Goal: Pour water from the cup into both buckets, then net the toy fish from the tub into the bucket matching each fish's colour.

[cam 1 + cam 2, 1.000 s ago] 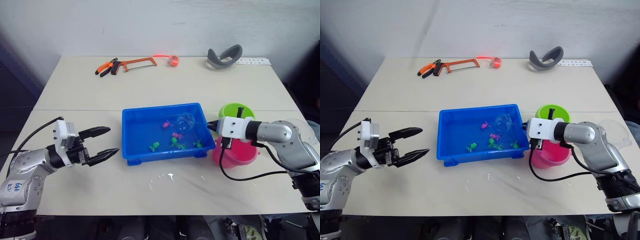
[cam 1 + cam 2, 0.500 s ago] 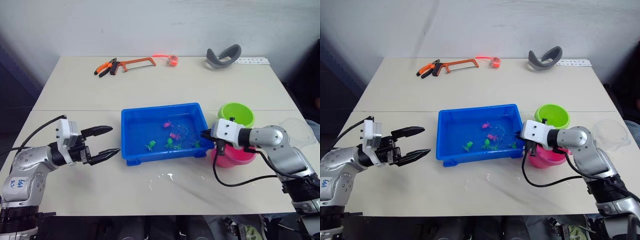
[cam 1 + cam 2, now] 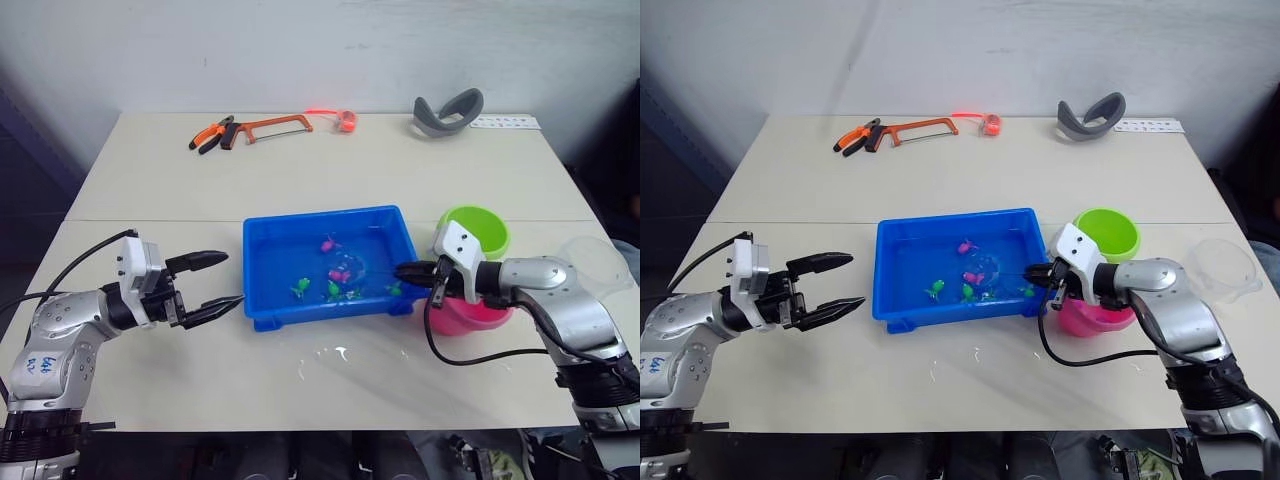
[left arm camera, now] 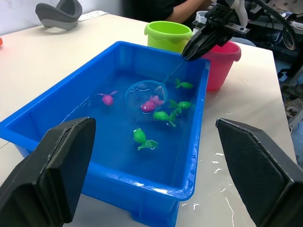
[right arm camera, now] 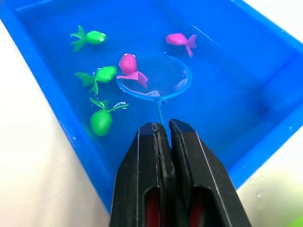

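Gripping net (image 5: 154, 78) handle: right gripper (image 5: 163, 126)

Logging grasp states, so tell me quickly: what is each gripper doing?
Left gripper: open, empty.
Right gripper: shut on the net handle.

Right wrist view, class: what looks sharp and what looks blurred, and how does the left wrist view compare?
Right wrist view: the right tool and the net read sharply, while the table beyond the tub's rim is washed out and soft. Left wrist view: the left tool's fingers loom large and blurred, while the tub's fish are crisp.
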You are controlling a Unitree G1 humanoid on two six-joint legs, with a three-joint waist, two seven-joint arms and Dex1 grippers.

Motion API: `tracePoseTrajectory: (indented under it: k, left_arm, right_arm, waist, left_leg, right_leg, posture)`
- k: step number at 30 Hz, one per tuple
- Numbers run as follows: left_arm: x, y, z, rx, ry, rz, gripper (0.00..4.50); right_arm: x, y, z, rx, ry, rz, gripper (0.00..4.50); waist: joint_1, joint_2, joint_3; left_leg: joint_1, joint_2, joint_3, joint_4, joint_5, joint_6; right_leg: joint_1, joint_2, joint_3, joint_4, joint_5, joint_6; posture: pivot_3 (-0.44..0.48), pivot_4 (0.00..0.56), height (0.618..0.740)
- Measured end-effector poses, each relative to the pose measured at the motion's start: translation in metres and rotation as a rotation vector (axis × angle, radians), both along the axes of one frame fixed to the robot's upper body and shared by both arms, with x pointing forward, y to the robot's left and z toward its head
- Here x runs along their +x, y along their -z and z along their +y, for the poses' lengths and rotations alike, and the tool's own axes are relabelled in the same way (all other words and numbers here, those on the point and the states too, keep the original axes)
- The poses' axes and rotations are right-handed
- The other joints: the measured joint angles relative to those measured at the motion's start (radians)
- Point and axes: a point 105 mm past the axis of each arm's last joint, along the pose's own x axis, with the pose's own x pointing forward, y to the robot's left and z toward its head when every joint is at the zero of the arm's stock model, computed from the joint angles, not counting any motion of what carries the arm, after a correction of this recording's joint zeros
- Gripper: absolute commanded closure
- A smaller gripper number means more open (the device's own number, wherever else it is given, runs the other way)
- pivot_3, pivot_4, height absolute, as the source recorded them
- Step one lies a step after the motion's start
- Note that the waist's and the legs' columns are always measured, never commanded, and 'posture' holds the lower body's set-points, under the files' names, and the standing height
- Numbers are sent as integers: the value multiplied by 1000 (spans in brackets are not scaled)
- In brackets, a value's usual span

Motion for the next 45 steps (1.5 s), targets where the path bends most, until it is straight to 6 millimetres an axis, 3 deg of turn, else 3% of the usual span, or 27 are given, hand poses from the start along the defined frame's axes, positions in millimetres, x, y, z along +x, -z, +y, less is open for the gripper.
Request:
tracePoseTrajectory:
  k: [6,9,19,24,31,36,40,45]
  left_arm:
    - [1,0,-3,-8,7,-3,78]
    - [1,-4,-7,-8,34,-32,78]
    - [13,-23,-56,-53,267,-95,78]
    - [19,-26,-80,-79,397,-69,78]
    - [24,-20,-113,-120,545,-18,78]
    - [24,-17,-128,-142,593,-3,78]
    - [21,-17,-140,-151,639,-2,78]
    - [24,-12,-140,-141,636,16,78]
  right_arm:
    - [-11,-13,-4,84,-5,-2,4500]
    - [-18,-29,-13,125,11,-28,4500]
    - [-66,-61,-43,162,76,-149,4500]
    - [-99,-78,-76,126,235,-195,4500]
    - [-153,-68,-112,32,488,-188,4500]
    - [-171,-54,-122,-74,555,-207,4500]
    - [-175,-46,-134,-213,615,-313,4500]
    - [-167,-39,-148,-391,623,-413,4500]
  waist:
    - [1,0,0]
    - [3,0,0]
    - [26,0,0]
    - [36,0,0]
    - [39,0,0]
    - [31,0,0]
    - [25,0,0]
    - [26,0,0]
  left_leg:
    - [0,0,0,-1,0,0]
    - [0,0,0,-1,0,0]
    - [0,-1,0,-1,0,1]
    - [-1,-2,0,-1,0,1]
    - [0,-1,1,-1,0,2]
    - [1,-1,2,-1,0,2]
    - [3,-1,3,-2,0,1]
    - [3,-1,4,-1,0,1]
  right_leg:
    - [0,0,0,-1,0,0]
    - [0,0,0,-1,0,0]
    - [1,0,0,-1,0,1]
    - [1,1,-1,-2,1,1]
    - [2,9,3,-3,2,3]
    - [2,10,5,-3,2,3]
    - [2,10,7,-3,2,3]
    - [1,10,7,-4,1,3]
  posture:
    - [0,150,740]
    - [0,150,740]
    - [0,150,740]
    - [0,150,740]
    - [0,150,740]
    - [0,150,740]
    - [0,150,740]
    - [0,150,740]
